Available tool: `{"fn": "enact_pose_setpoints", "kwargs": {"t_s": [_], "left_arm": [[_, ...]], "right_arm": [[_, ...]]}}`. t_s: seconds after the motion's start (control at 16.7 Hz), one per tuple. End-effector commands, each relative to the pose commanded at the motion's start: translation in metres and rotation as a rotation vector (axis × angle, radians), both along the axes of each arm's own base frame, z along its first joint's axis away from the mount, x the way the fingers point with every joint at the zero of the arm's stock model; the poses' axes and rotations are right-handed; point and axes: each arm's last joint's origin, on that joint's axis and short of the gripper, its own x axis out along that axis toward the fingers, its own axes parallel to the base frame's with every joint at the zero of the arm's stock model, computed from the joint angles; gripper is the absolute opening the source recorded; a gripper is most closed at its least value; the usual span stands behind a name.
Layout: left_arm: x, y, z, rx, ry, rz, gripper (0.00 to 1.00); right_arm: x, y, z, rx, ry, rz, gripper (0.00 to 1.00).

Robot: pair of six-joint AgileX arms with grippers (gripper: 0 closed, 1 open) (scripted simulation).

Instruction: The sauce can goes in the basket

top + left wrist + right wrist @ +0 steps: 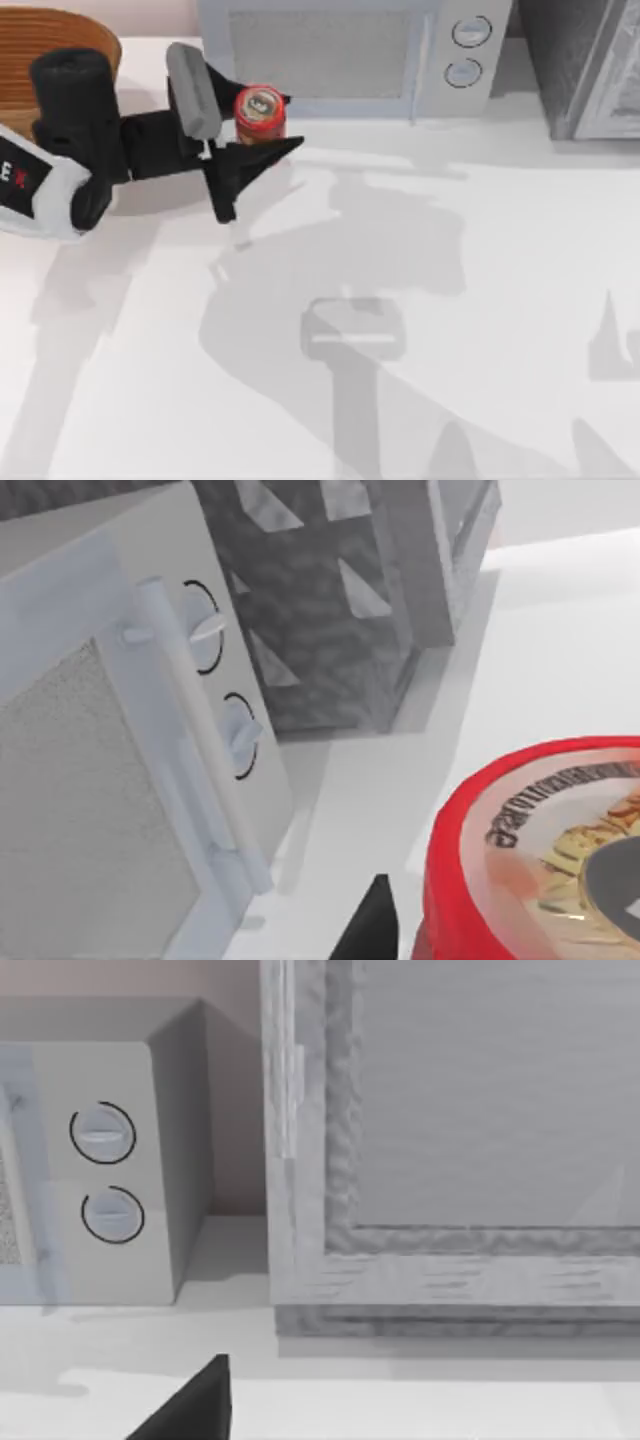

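Observation:
The sauce can [260,113], red with a printed round top, sits between the black fingers of my left gripper [285,120] just in front of the microwave door. The fingers press on both of its sides, so the gripper is shut on it. Up close in the left wrist view, the can's red rim and gold-and-white top [560,850] show beside one dark fingertip [370,925]. The brown woven basket [40,45] stands at the table's far left corner, behind my left arm. One dark fingertip [195,1405] of my right gripper shows in the right wrist view.
A white microwave [340,50] with two round knobs stands along the back edge. Right of it is a grey textured cabinet [590,70]. Open white tabletop [400,330] spreads across the middle and front, crossed by arm shadows.

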Motion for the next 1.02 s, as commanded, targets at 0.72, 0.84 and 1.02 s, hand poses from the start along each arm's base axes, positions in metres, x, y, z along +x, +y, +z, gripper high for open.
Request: {"fn": "enact_pose_setpoints", "kwargs": {"t_s": [0.72,0.84,1.02], "left_arm": [[0.019,0.266,0.124,-0.084,0.190,0.419,0.00],[0.013,0.286,0.131,-0.102,0.219,0.463,0.00],[0.011,0.291,0.132,-0.106,0.225,0.473,0.00]], "right_arm": [[0.000,0.000,0.000,0.000,0.000,0.000,1.00],[0.000,0.000,0.000,0.000,0.000,0.000,1.00],[0.000,0.000,0.000,0.000,0.000,0.000,1.00]]}}
